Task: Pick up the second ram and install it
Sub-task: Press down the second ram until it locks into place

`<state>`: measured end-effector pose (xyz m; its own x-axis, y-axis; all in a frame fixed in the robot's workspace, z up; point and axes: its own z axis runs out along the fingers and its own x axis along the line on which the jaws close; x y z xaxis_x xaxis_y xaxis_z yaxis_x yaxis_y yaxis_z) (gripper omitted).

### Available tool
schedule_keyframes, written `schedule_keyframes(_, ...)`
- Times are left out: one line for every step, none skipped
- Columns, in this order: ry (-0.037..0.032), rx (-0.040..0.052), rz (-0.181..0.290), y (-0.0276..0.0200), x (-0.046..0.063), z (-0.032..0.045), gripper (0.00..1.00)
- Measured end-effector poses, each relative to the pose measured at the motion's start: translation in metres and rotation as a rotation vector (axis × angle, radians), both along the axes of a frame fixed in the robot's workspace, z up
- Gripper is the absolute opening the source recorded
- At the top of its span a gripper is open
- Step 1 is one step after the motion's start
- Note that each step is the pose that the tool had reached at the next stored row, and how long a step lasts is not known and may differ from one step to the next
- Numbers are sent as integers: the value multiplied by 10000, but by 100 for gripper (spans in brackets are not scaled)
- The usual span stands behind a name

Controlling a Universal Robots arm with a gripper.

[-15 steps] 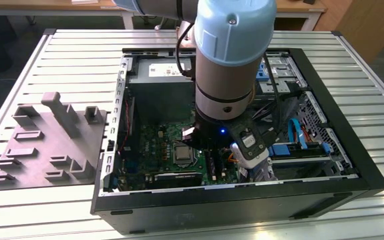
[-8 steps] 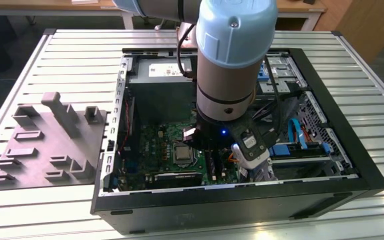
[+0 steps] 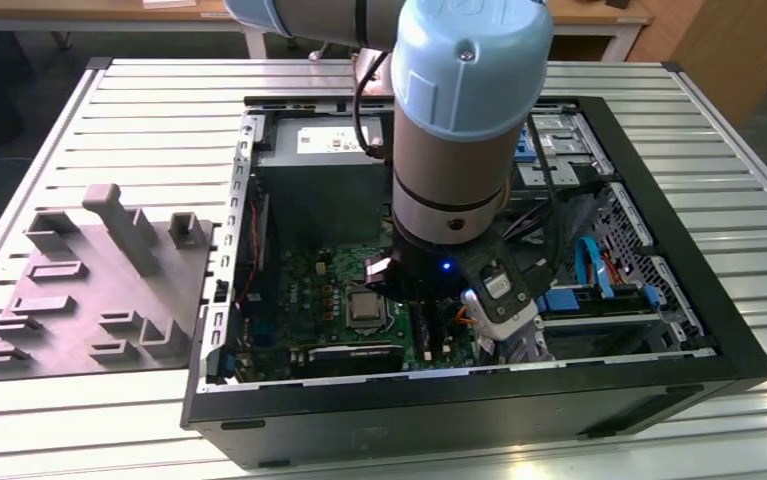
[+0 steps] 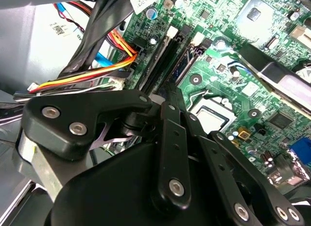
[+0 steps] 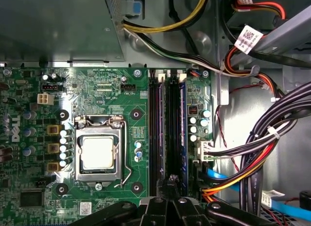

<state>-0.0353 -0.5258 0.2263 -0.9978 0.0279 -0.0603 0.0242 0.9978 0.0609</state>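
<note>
The black metal gripper [image 5: 171,180] sits low over the long black memory slots [image 5: 154,129] on the bumpy green motherboard [image 5: 102,104]; it grips nothing

the second ram [image 5: 182,133], a long thin dark-blue stick, is standing on edge in the memory slot farthest from the processor socket, lying parallel to the black slots beside it.
</note>
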Motion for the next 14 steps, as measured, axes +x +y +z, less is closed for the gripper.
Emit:
schedule_keyframes(1,-1,0,0,0,0,10)
schedule_keyframes(1,-1,0,0,0,0,10)
schedule_keyframes(1,-3,0,0,0,-1,10)
schedule_keyframes(0,1,0,0,0,-8,10)
schedule_keyframes(0,1,0,0,0,-19,10)
schedule_keyframes(2,-5,0,0,0,-26,10)
schedule_keyframes(2,-6,0,-1,0,-29,10)
schedule_keyframes(2,-6,0,-1,0,-29,10)
schedule_keyframes(1,-4,0,0,0,-31,10)
schedule_keyframes(1,-1,0,0,0,-33,10)
schedule_keyframes(1,-2,0,0,0,-34,10)
schedule_keyframes(1,-2,0,0,0,-40,10)
schedule_keyframes(-2,7,0,1,0,-48,10)
schedule_keyframes(-1,4,0,0,0,-48,10)
